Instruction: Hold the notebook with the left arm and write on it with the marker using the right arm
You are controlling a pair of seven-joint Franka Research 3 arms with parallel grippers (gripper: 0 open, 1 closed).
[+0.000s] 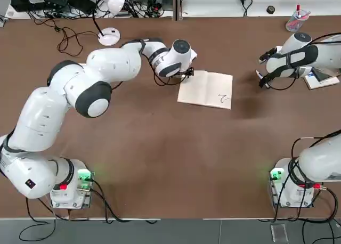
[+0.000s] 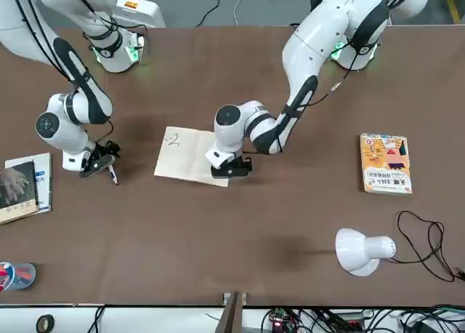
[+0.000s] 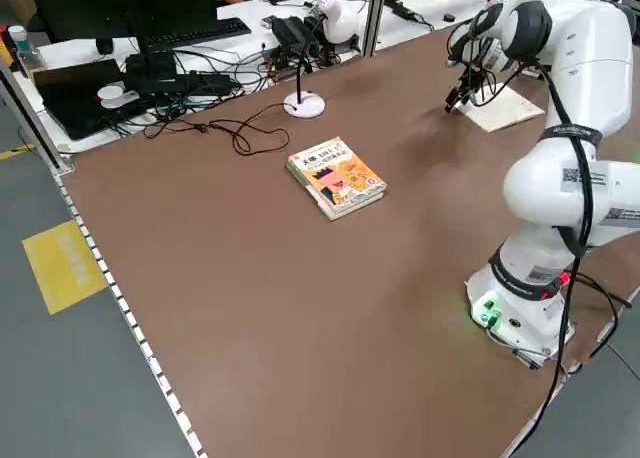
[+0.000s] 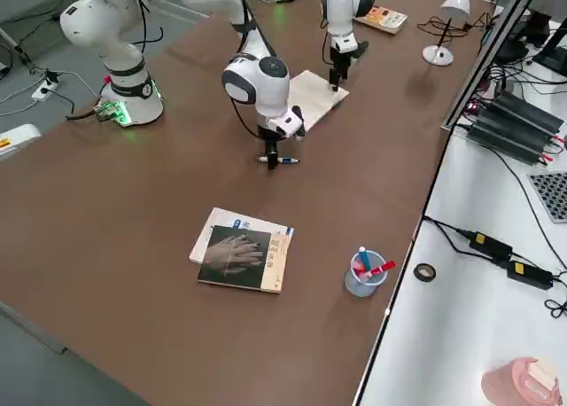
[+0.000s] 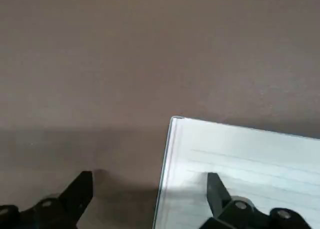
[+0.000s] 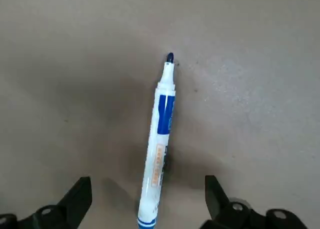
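Observation:
The notebook (image 1: 205, 88) lies open on the brown table with a small dark scribble on the part nearer my right arm. My left gripper (image 1: 188, 72) stands open at its far left corner. In the left wrist view one fingertip (image 5: 216, 188) is over the lined page and the other is over bare table. The marker (image 6: 160, 134), white with a blue band and dark tip, lies flat on the table to the right of the notebook. My right gripper (image 6: 147, 194) hovers open just above it, a finger on each side, holding nothing.
An orange illustrated book (image 2: 386, 163) and a white desk lamp (image 2: 363, 251) with its cable sit on the left arm's side. A dark-covered book on papers (image 4: 241, 257) and a cup of pens (image 4: 363, 273) are beyond the right gripper.

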